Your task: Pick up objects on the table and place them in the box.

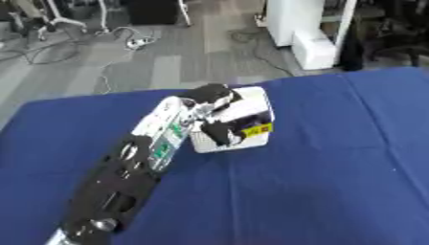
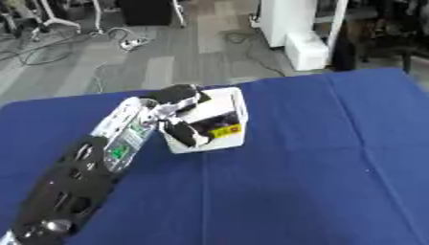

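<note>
A small white box stands on the blue table, near its far edge and left of centre. My left arm runs up from the lower left corner, and my left hand sits over the box's left side, reaching down into it. A yellow thing with dark markings shows inside the box at its near right, beside the hand's dark lower part. The hand hides part of the box's inside. No loose objects show on the cloth. My right hand appears in neither view.
The table's far edge runs just behind the box, with grey floor, cables and a white cabinet beyond it. Blue cloth stretches to the right of the box and in front of it.
</note>
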Controlling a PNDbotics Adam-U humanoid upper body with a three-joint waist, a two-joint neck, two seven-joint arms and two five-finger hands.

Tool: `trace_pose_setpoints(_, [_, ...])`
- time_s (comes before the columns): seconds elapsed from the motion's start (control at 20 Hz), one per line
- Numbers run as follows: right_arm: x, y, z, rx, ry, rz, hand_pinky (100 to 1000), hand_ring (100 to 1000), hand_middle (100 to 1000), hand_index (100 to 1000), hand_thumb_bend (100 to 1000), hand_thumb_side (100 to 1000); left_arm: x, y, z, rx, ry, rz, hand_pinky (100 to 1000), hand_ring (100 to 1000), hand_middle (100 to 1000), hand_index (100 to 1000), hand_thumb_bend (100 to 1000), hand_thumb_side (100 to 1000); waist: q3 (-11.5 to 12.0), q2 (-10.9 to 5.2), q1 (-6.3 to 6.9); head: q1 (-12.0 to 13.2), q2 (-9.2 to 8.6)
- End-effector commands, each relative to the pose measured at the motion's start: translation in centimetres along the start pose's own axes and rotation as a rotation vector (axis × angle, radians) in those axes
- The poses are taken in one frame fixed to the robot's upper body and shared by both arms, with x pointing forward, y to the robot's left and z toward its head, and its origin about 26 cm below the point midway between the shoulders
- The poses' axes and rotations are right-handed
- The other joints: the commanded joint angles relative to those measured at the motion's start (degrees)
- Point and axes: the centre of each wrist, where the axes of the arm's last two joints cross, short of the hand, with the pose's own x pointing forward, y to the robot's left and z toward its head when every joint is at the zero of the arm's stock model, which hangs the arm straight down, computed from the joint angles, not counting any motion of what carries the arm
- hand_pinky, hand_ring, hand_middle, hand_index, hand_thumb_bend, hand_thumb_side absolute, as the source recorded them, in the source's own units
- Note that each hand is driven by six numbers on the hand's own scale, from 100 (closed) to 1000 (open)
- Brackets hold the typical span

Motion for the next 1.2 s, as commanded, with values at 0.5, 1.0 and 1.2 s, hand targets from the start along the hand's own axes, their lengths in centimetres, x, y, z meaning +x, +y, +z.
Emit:
trace_pose_setpoints(0.5, [0.6,0.0,-0.7,0.035,0.001,0.020,297,455,448,532,100,1000,-0.2,3.5,0.3,0.204,0.036,-0.075,100,240,419,393,205,210,0.1,-0.65,-0.21,0.4,-0.69])
trace_pose_setpoints(1.0, [0.6,0.0,-0.8,0.033,0.000,0.016,297,454,447,532,100,1000,-2.8,2.8,-1.1,0.418,0.083,-0.124,100,241,410,321,243,184,0.0,-0.74,-0.19,0.8,-0.79])
trace_pose_setpoints(1.2, [0.6,0.0,-0.8,0.034,0.001,0.014,297,454,448,533,100,1000,-4.1,1.7,-2.0,0.434,0.128,-0.171,100,249,405,319,255,177,-0.1,-0.74,-0.16,0.9,-0.78])
